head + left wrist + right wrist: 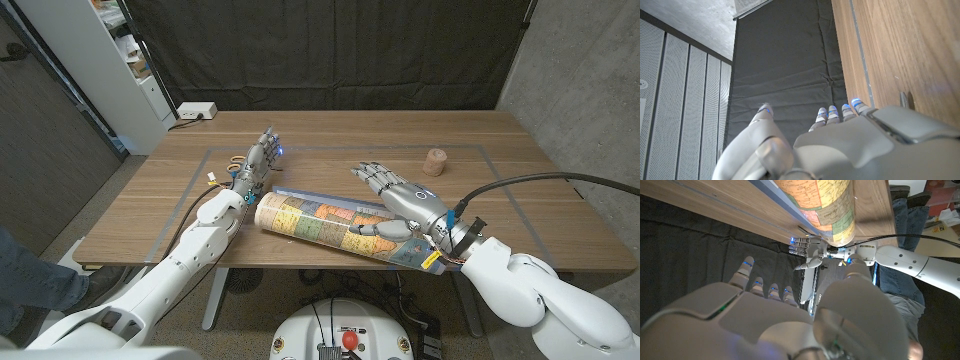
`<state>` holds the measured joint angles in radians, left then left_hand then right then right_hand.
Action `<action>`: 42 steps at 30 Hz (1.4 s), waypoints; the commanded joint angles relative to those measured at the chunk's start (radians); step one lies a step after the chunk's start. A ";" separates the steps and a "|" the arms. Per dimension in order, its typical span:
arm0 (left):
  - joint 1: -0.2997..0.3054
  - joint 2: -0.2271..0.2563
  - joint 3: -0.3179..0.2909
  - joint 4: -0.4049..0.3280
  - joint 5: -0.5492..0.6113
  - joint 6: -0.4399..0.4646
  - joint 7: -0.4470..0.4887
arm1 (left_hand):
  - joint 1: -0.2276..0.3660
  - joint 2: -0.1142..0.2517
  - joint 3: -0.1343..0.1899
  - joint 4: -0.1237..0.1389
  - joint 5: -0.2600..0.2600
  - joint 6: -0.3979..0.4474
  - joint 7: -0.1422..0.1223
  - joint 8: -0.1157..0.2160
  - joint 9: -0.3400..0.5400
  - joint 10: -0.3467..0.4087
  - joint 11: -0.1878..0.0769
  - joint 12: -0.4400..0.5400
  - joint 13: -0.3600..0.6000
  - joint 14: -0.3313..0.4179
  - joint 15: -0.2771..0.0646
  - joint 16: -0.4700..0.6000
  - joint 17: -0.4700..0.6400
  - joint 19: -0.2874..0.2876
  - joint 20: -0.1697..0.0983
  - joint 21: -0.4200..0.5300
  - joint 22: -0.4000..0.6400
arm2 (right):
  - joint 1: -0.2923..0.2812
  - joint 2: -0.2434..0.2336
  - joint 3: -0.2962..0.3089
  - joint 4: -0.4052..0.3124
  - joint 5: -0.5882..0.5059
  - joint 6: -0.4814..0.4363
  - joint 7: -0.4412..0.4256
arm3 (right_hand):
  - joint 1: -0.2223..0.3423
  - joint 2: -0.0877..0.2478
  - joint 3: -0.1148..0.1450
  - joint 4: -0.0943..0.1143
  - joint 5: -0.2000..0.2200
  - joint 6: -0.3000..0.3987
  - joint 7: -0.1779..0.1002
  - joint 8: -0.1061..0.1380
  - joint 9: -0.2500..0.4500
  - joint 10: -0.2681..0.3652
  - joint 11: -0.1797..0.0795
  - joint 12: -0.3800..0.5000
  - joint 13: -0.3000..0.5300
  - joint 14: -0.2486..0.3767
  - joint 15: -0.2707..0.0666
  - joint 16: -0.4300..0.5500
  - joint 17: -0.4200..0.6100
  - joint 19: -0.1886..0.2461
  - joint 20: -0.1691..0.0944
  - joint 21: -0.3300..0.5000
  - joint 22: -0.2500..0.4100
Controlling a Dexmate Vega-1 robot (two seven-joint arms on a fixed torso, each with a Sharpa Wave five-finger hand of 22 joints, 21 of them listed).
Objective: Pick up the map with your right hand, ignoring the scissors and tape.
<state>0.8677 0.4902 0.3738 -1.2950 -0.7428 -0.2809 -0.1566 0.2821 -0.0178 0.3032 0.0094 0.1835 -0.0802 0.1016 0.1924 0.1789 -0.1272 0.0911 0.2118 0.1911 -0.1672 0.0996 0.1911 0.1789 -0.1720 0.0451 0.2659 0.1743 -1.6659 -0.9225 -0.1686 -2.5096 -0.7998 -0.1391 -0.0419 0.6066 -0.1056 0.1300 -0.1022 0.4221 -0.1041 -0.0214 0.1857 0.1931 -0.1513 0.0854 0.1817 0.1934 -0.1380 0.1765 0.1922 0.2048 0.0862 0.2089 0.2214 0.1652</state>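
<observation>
Wooden table (pixel 540 215), rolled map (pixel 330 226)

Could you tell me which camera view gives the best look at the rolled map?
The head view: the rolled map lies whole across the table there, under the right hand. The right wrist view catches one end; the left wrist view gives no look at it.

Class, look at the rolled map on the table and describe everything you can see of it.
The map is a rolled tube, seemingly of glossy paper, printed with yellow, orange and green regions and a blue edge. It lies on its side, slanting across the wooden table near the front edge. The right hand lies over its right end, thumb held above it.
</observation>
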 commanded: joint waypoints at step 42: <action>-0.027 -0.013 0.022 0.023 0.007 0.031 -0.009 | -0.001 0.016 -0.004 -0.014 0.000 0.011 0.005 -0.001 0.002 0.006 0.002 0.001 0.002 -0.006 0.008 0.000 0.006 -0.084 0.015 -0.021 0.007 | 0.093 -0.043 -0.186 -0.002 -0.148 -0.154 0.102 | 0.037 0.012 0.006 -0.014 0.026 -0.030 0.004 0.001 0.003 -0.032 0.007 0.004 0.001 -0.024 0.002 0.002 0.000 -0.020 0.005 -0.022 0.006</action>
<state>0.8410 0.4782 0.3900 -1.2669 -0.7415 -0.2577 -0.1698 0.2809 -0.0088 0.2971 -0.0010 0.1835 -0.0748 0.1070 0.1924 0.1788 -0.1238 0.0945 0.2118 0.1911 -0.1698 0.1059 0.1912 0.1789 -0.1703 0.0541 0.2473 0.1792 -1.5653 -0.9558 -0.3332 -2.5109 -0.9249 -0.2584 0.0591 0.6300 -0.0972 0.1370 -0.1090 0.4369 -0.1219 -0.0177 0.1857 0.1930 -0.1685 0.0895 0.1817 0.1931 -0.1522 0.1768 0.1924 0.2049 0.0756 0.2090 0.2029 0.1703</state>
